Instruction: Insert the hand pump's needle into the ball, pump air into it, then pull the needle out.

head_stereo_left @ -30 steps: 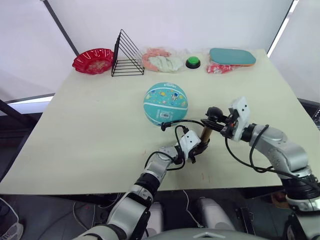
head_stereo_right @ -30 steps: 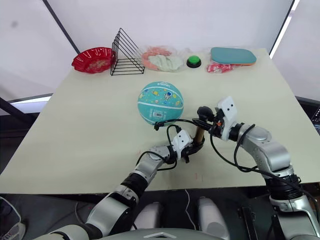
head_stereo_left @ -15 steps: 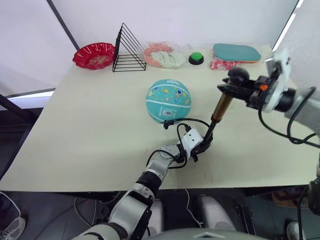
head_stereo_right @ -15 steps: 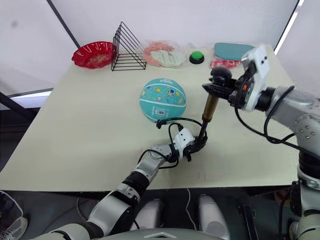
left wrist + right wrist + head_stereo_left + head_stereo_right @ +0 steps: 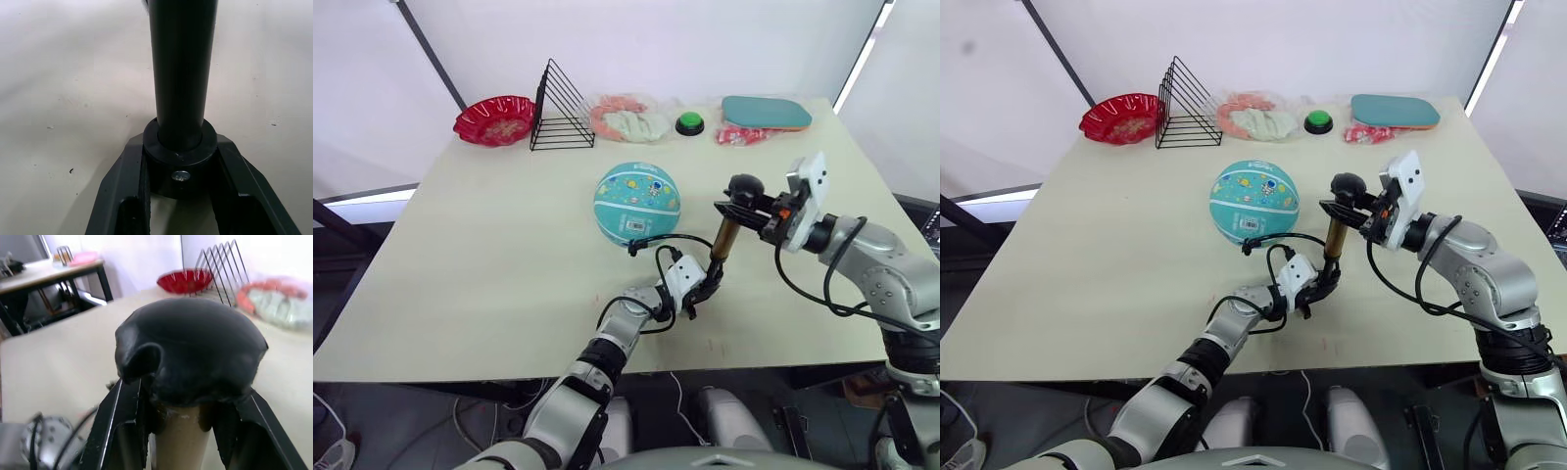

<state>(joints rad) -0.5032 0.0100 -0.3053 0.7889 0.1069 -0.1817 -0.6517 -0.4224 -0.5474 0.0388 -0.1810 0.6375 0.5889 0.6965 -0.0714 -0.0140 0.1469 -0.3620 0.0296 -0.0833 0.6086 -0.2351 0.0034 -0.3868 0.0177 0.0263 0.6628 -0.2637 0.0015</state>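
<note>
My left gripper point(image 5: 707, 287) clamps the hand pump point(image 5: 719, 253) at its base; my right gripper point(image 5: 751, 210) grips its handle (ball point(image 5: 637, 203) nearby).

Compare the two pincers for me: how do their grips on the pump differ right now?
The left pincer clamps the hand pump at its black base, low near the table; the right pincer grips the black T-handle at the top. The left reaches in from below the ball; the right comes from the side. Both are shut on the pump.
</note>
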